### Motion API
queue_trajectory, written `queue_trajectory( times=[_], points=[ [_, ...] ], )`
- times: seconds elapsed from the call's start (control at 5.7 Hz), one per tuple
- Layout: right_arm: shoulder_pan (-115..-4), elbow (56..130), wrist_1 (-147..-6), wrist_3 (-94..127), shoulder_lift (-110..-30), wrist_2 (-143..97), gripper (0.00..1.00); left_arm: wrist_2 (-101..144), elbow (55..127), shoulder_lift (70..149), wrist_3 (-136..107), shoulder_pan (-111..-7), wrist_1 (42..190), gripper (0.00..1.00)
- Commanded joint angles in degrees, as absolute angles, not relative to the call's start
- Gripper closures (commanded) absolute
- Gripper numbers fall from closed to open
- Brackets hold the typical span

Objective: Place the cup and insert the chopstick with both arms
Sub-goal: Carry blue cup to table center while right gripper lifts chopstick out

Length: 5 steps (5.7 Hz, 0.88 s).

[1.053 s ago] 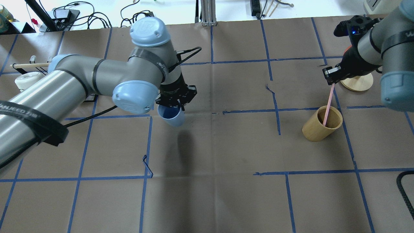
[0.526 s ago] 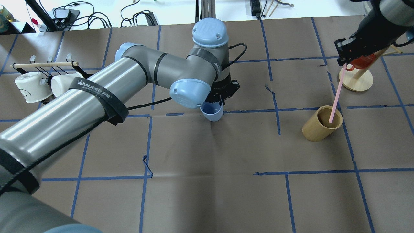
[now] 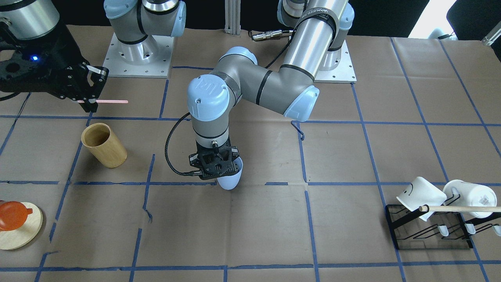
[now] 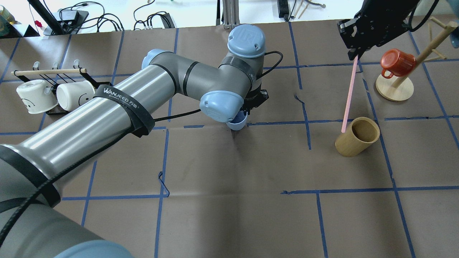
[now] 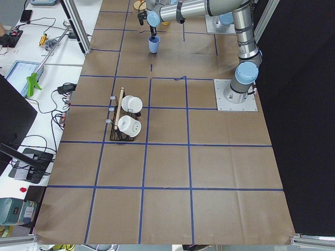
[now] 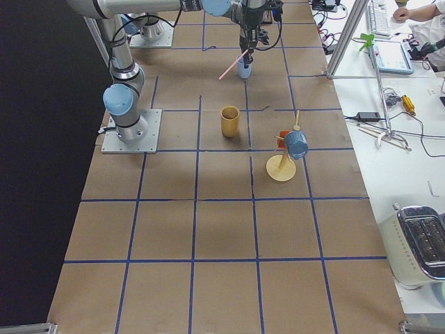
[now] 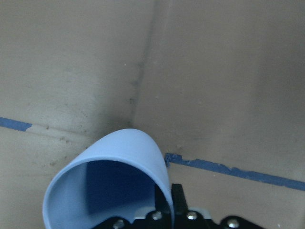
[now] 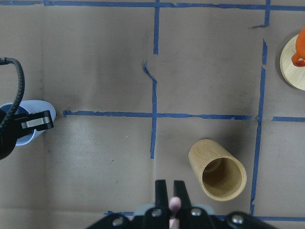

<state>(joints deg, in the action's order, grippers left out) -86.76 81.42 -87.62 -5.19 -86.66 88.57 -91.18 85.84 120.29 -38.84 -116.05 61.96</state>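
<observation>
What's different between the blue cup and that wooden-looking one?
The blue cup is pale blue; the wooden cup is tan. The blue cup tapers to a rounded base, while the wooden cup is a straight cylinder. The blue cup is gripped at its rim by the left gripper; the wooden cup stands free, untouched. Both are upright, open-topped and empty.

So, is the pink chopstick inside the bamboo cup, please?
No, the bamboo cup is empty, and the chopstick is held well clear of it.
</observation>
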Motion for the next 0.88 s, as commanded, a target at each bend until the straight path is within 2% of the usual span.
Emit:
queue_trajectory(
  times=[0.0,0.18,0.53,0.7],
  points=[
    [-87.0,81.4,-87.7,-4.1,-86.4,88.2,0.91,-91.5,85.9,121.5,-38.8,-116.0,61.9,0.17],
    [-87.0,81.4,-87.5,-1.3,-85.9,88.1,0.91,-91.4,85.8,121.7,-38.7,-116.0,61.9,0.01],
    [-87.1,81.3,-87.7,-1.3,-85.1,88.2,0.91,-90.7,83.7,117.0,-38.6,-115.2,67.5,0.01],
    [-87.2,81.0,-88.4,-1.3,-84.4,88.0,0.91,-89.5,83.2,111.9,-38.1,-114.2,71.9,0.01]
  ],
)
